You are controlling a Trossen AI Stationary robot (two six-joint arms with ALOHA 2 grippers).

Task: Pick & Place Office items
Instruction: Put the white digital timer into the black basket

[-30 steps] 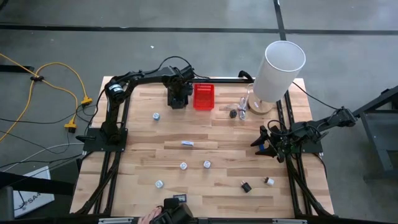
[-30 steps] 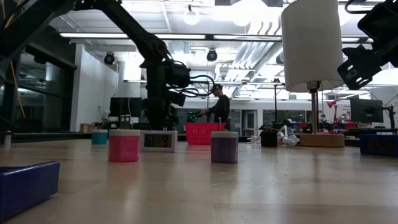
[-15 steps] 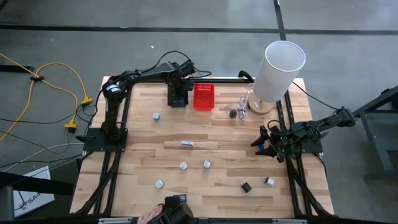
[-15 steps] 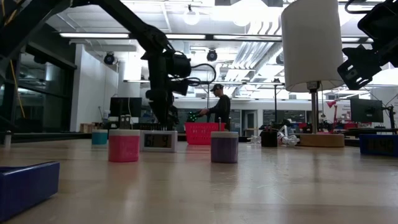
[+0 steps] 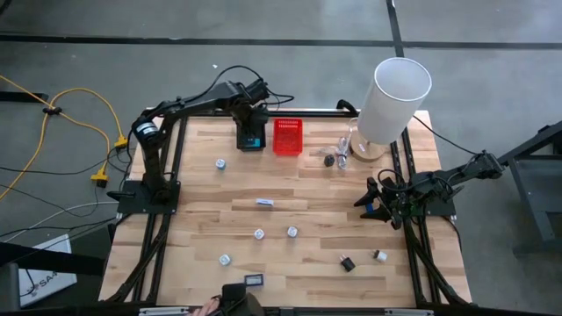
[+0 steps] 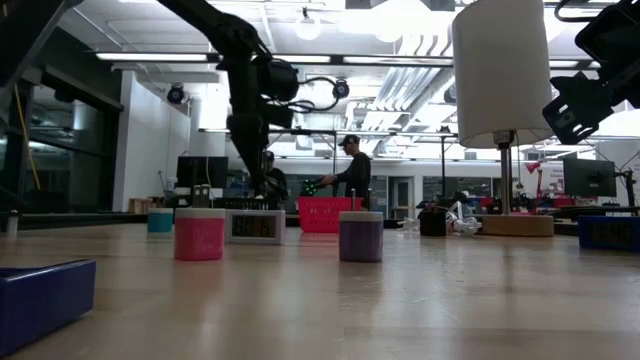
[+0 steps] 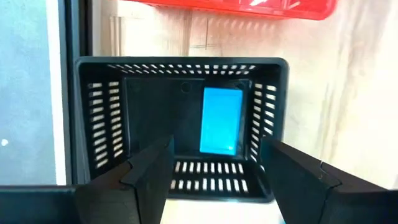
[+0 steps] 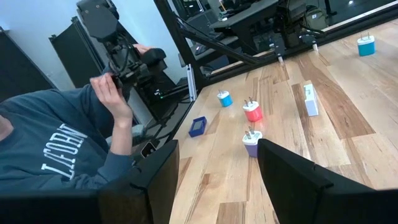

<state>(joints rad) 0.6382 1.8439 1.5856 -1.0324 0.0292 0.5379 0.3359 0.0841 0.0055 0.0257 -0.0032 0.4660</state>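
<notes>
Seemingly, blue item [image 7: 222, 120] inside black basket [image 7: 106, 118].

Two mesh baskets [image 5: 287, 136], one white cylinder [image 5: 393, 98], two arms [image 5: 189, 107].

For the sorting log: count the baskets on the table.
2. The black basket sits at the table's far edge; the red basket stands beside it. None apparently hidden.
</notes>
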